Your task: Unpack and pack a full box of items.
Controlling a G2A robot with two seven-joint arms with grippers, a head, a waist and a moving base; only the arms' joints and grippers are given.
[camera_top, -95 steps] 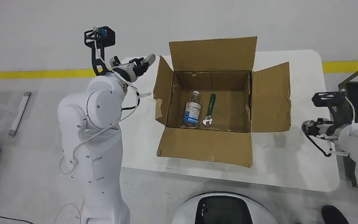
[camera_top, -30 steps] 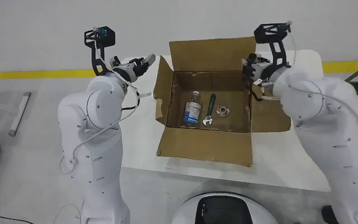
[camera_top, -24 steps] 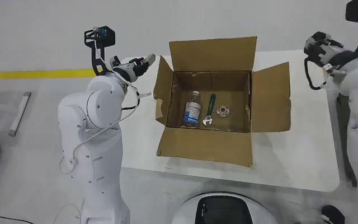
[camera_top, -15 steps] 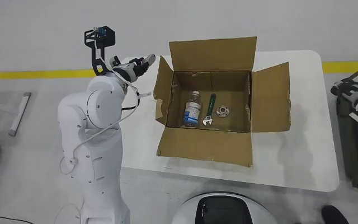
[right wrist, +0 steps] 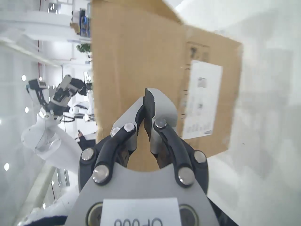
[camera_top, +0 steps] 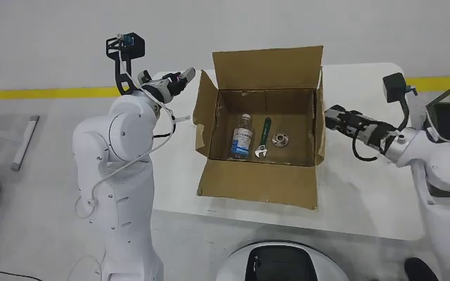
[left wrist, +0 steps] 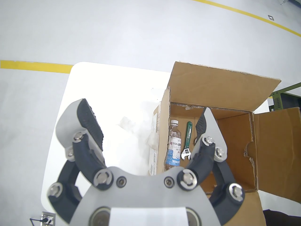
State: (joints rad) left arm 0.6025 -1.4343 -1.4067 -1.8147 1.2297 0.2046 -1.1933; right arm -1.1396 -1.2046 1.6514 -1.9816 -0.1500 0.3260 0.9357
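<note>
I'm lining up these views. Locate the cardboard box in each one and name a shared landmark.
Top view: cardboard box, open, mid-table.
Left wrist view: box beyond the open left gripper, inside visible.
Right wrist view: its upright flap and labelled wall, just past the shut right gripper.
Shared landmark: the white table under the box.

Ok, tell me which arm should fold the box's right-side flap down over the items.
Probably right. The right arm has its shut jaws at the outer face of that flap, which stands upright. The left arm holds open jaws off past the box's opposite side.
</note>
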